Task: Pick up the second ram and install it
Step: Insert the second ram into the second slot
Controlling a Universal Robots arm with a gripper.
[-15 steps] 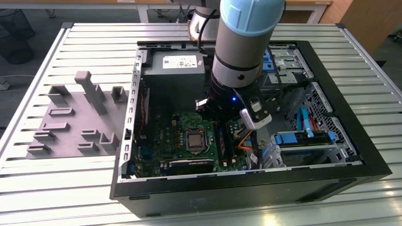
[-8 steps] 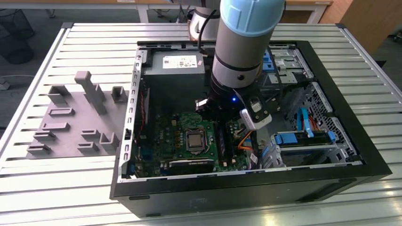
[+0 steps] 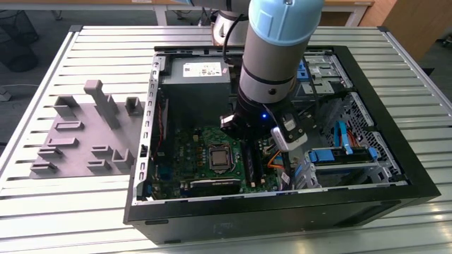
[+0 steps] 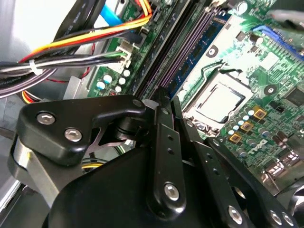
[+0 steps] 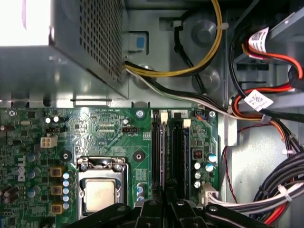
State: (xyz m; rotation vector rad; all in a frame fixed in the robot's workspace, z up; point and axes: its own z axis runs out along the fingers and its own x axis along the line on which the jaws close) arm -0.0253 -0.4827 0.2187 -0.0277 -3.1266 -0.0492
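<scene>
My gripper (image 4: 168,95) hangs low inside an open computer case, over the green motherboard (image 5: 109,128). Its black fingers (image 5: 151,209) are nearly shut, with the tips over the near end of the long black slots (image 5: 178,156). A narrow stick edge (image 5: 158,152) stands in the slot closest to the processor socket (image 5: 100,190). I cannot tell whether this is the second ram. Something thin is most likely clamped between the fingers. In the exterior view the slots show below the arm's wrist (image 3: 265,119).
Bundled cables (image 5: 266,190) run right beside the slots. The power supply (image 3: 194,79) fills the case's far end, and a blue drive cage (image 3: 339,156) sits at the exterior view's right. A grey fixture block (image 3: 78,132) lies on the slatted table outside the case.
</scene>
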